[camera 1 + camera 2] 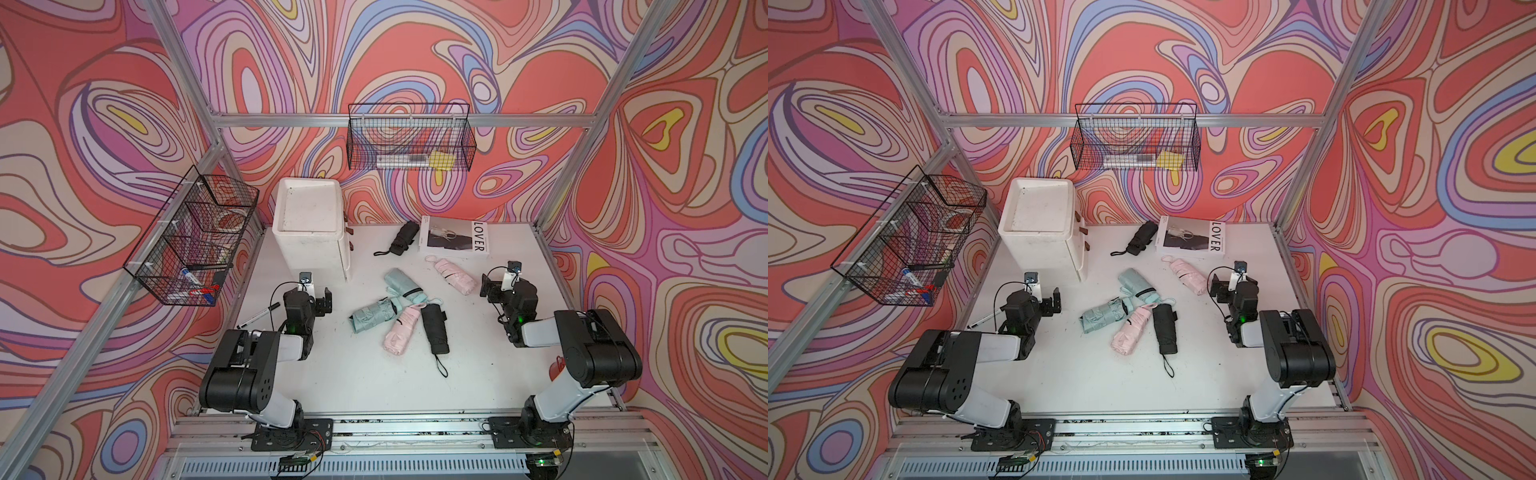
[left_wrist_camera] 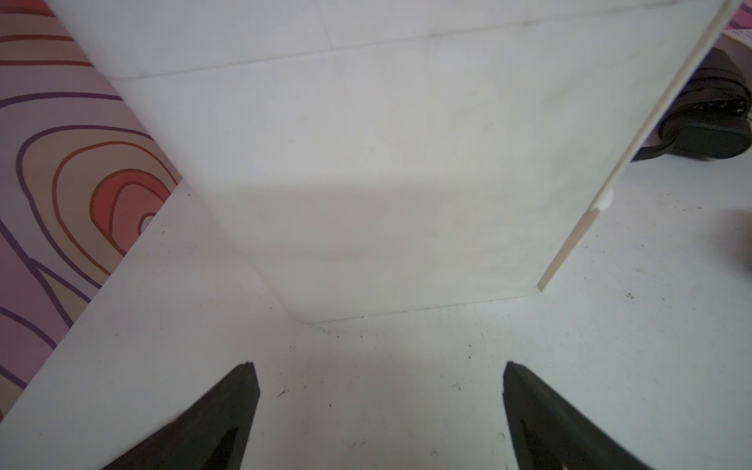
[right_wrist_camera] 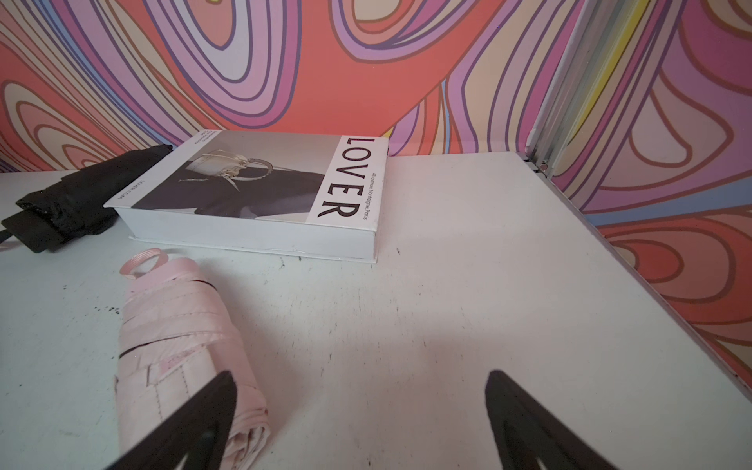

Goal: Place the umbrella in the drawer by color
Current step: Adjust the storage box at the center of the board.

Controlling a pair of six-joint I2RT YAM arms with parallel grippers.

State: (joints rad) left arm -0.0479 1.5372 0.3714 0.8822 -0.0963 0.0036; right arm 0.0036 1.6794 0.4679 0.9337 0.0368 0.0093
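Six folded fabric umbrellas are laid on the scuffed white desk point(image 1: 365, 386). A crinkled pink folded umbrella point(image 1: 452, 274) is seen at 2 o'clock, just beside the right fingers point(image 1: 487, 286). A black folded umbrella point(image 1: 402, 237) is at 12 o'clock, beside a glossy hardcover LOVER book point(image 1: 453, 239). Mint folded umbrellas point(image 1: 405, 284), a second pink umbrella point(image 1: 401, 330) and a second black umbrella point(image 1: 435, 328) are heaped at centre. A boxy white plastic drawer cabinet point(image 1: 309, 224) is set at 11 o'clock, near the left fingers point(image 1: 325, 302). Both pairs of fingers are spread wide, nothing held. Black wire baskets point(image 1: 409, 139) are hung on swirl-patterned walls point(image 1: 83, 124).
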